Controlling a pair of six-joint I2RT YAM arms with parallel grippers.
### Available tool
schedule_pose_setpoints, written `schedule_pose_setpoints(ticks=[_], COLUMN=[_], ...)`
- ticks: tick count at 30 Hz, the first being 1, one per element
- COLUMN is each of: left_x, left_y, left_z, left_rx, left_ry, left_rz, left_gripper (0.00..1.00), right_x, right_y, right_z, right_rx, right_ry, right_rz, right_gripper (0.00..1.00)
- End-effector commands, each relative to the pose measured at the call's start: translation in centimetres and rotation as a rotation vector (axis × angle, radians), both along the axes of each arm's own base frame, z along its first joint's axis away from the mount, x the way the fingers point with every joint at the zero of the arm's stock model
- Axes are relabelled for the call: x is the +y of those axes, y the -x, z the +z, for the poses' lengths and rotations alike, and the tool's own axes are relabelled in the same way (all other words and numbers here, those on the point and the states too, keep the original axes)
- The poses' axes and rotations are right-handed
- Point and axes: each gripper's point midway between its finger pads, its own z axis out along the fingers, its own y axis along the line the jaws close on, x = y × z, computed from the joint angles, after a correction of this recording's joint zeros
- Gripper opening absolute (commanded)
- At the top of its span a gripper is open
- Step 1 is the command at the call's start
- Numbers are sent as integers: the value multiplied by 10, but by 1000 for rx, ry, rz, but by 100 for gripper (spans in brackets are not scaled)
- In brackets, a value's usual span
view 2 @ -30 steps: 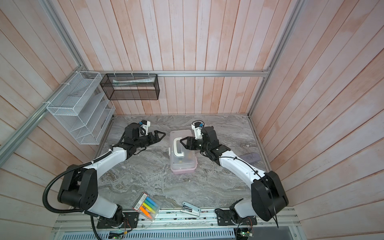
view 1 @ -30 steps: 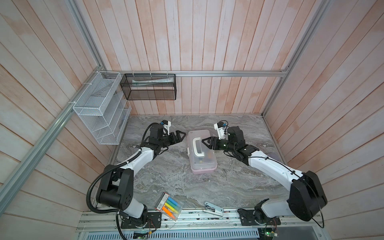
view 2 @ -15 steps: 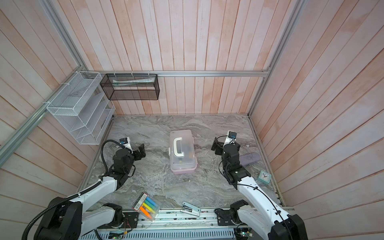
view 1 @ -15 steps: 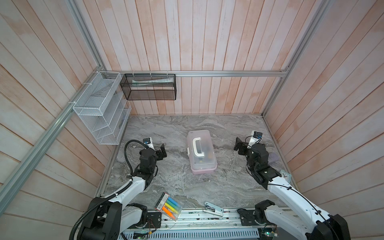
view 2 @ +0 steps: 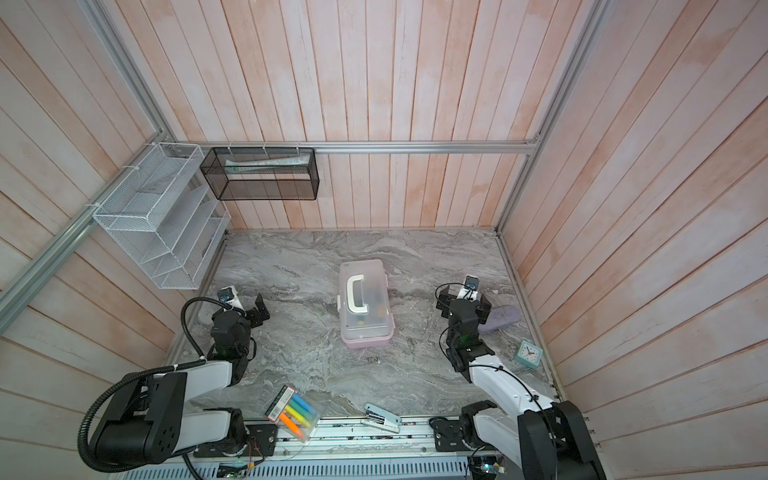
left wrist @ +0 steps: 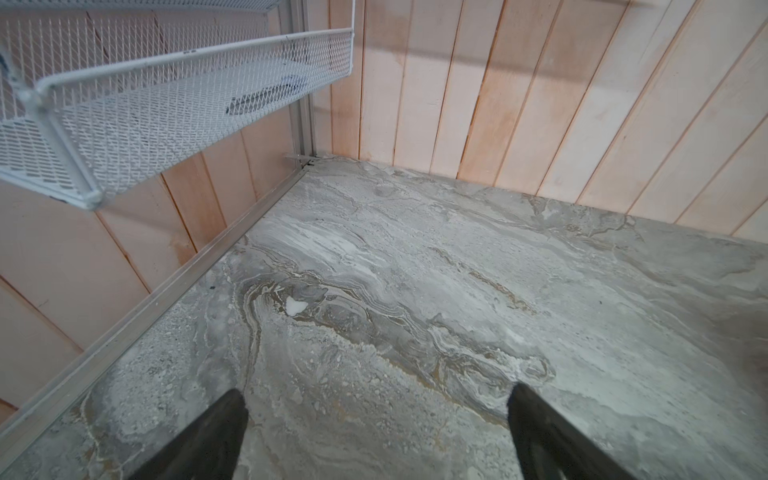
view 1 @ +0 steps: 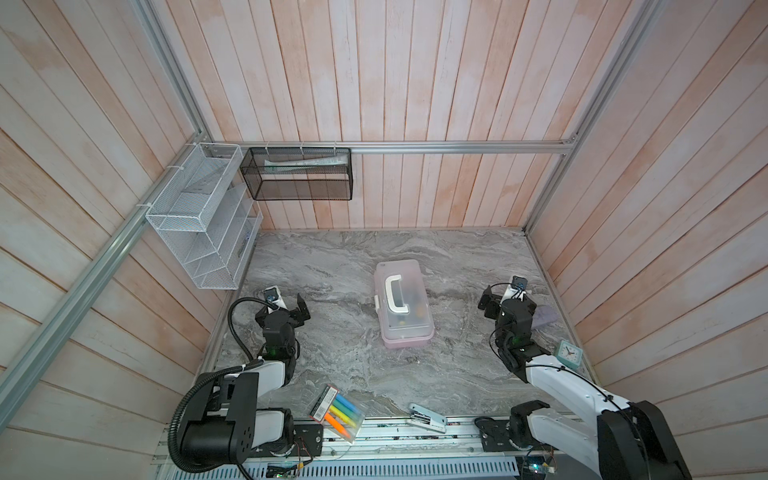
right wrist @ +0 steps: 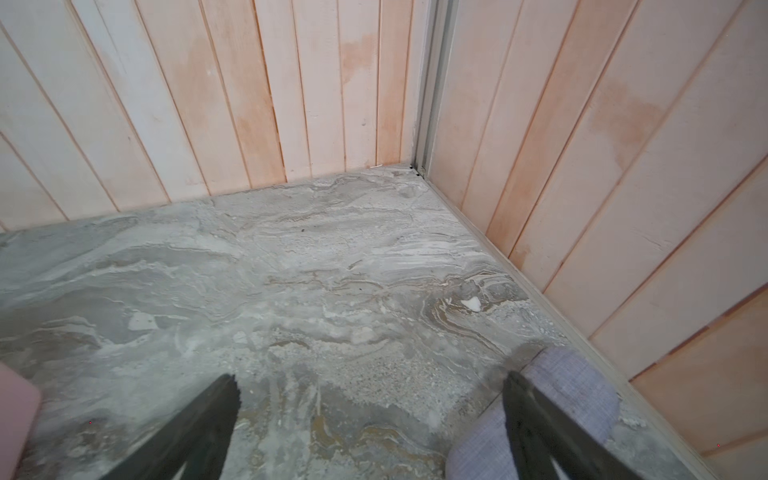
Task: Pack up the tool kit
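The tool kit [view 1: 404,305] is sitting closed at mid-table, and packing is judged to be finishing, as no loose tools are showing on the table [view 1: 332,266]. The left gripper [left wrist: 378,395] and right gripper [right wrist: 370,380] are hovering near opposite side walls, jaws spread wide and holding nothing; any next move is calling only for checking the white latch [view 1: 376,301]. Dark and orange items [view 1: 419,308] are showing dimly through the kit's lid [view 1: 415,322], while the black mesh basket [view 1: 299,183] is holding a pale flat item [view 1: 303,164].
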Motion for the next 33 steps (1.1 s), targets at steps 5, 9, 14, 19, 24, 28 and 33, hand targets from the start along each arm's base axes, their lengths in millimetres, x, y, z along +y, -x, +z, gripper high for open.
schedule_pose_setpoints(ticks=[5, 9, 14, 19, 24, 28, 33], left_x=[-5, -20, -23, -23, -23, -22, -22], left_y=[-28, -23, -33, -33, -33, -33, -34], left_z=[18, 16, 4, 5, 6, 6, 6], left_rx=[-96, -166, -79, -76, -82, -79, -80], left_ry=[-26, -86, -66, -65, -65, -64, -64], left_rz=[-53, -137, -146, -147, -146, -146, -146], left_gripper=[100, 100, 100, 100, 100, 100, 100], right_x=[-48, -48, -31, -31, -31, -30, -30], right_y=[-2, -16, -30, -33, -32, -32, -32], right_z=[-6, -4, -25, -27, -27, -27, -27], right_rx=[-131, -179, -145, -130, -122, -122, -122], right_ry=[34, 36, 34, 30, 28, 30, 33], right_rz=[-146, -83, 67, 76, 79, 82, 81], right_gripper=[98, 98, 98, 98, 98, 98, 98])
